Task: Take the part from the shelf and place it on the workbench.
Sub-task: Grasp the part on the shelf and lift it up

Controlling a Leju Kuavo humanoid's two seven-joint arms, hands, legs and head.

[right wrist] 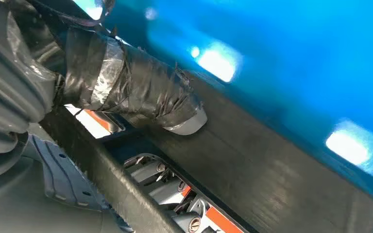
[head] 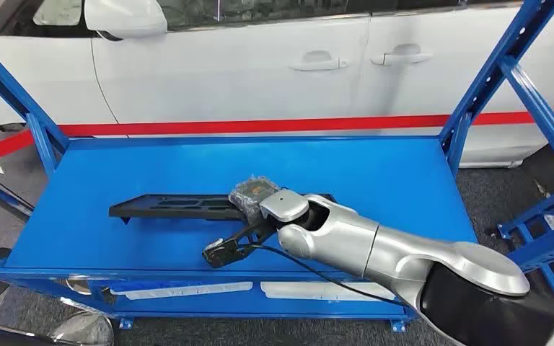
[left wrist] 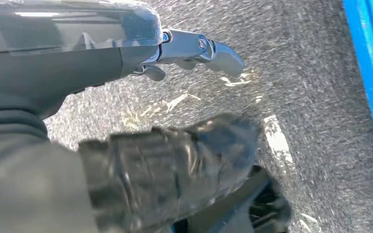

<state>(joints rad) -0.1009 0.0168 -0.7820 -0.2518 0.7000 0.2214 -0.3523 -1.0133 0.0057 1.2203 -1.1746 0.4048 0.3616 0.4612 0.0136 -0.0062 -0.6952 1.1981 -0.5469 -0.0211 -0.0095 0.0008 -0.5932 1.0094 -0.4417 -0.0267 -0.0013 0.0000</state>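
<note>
A long black plastic part [head: 173, 206] lies across the middle of the blue shelf [head: 382, 173]. My right hand [head: 256, 196] grips its right end. In the right wrist view the taped thumb [right wrist: 136, 92] presses on the part's flat black strip [right wrist: 277, 170], and the fingers [right wrist: 167, 189] show below through an opening in the part. My left hand [left wrist: 175, 170] hangs over the grey floor, dark fingers loosely spread and holding nothing.
Blue uprights [head: 501, 79] and slanted braces [head: 14, 108] frame the shelf on both sides. A white car [head: 260, 65] and a red barrier belt [head: 260, 126] lie behind it. A small black camera on a cable [head: 222, 254] hangs under my right wrist near the shelf's front edge.
</note>
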